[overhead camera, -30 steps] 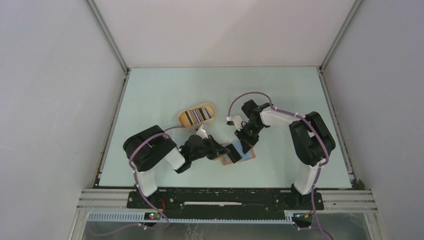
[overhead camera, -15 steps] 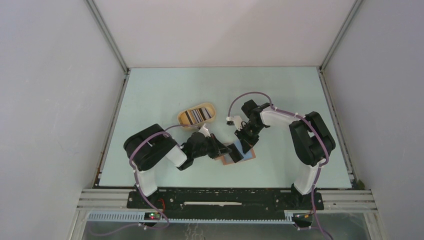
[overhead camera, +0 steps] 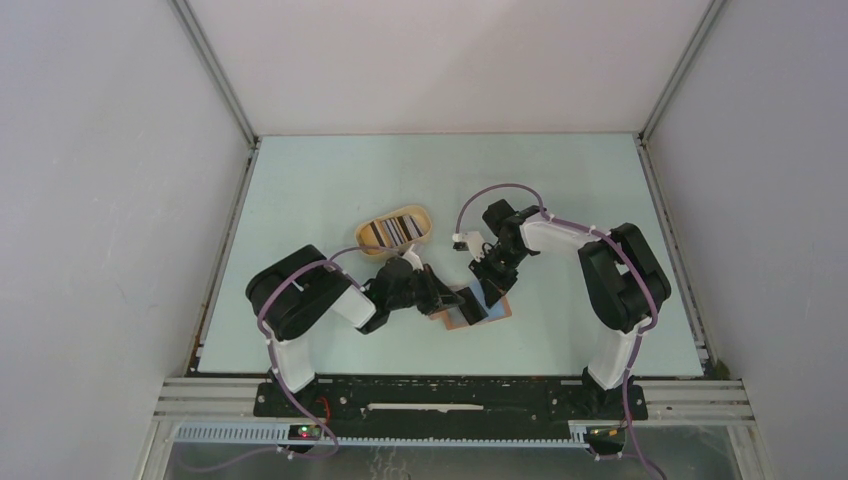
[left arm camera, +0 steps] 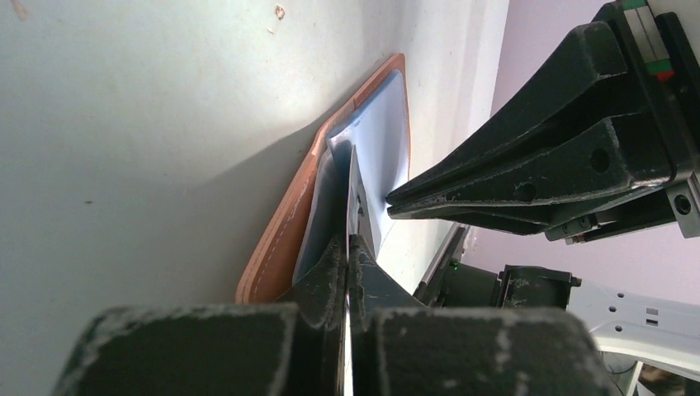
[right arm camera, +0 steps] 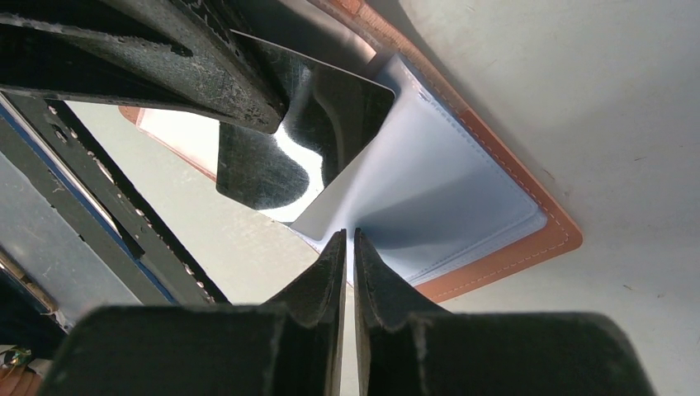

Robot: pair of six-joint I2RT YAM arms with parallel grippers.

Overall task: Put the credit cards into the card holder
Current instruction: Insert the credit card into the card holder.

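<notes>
At far left, apart from the action: oval tan tray (overhead camera: 362, 238), smooth-rimmed, stocked with striped cards (overhead camera: 395, 230) stood in a row, presumably waiting their turn.

Next, left gripper (left arm camera: 350, 244): clamped fully shut on a dark card (right arm camera: 281, 124), thin, stiff and mirror-glossy. Gripped by one end, likely so as to leave the leading corner free for feeding. Angled low across the table, aimed at the pocket mouth.

Then the card holder (right arm camera: 512, 247), lying open and flat on the pale green table (overhead camera: 330, 180) between the two grippers. Reddish-brown leather-like cover, stitched border, rounded corner, lined with a pale blue sleeve (right arm camera: 437, 173), soft and slightly puckered. Card's corner at the sleeve's mouth, apparently just inside; depth hard to tell.

At right, right gripper (right arm camera: 347, 241): pinched shut on the sleeve's thin free edge, seemingly to lift the lip and pin the holder against sliding. Matte black fingers (left arm camera: 561, 107), scuffed pale along the edges.
</notes>
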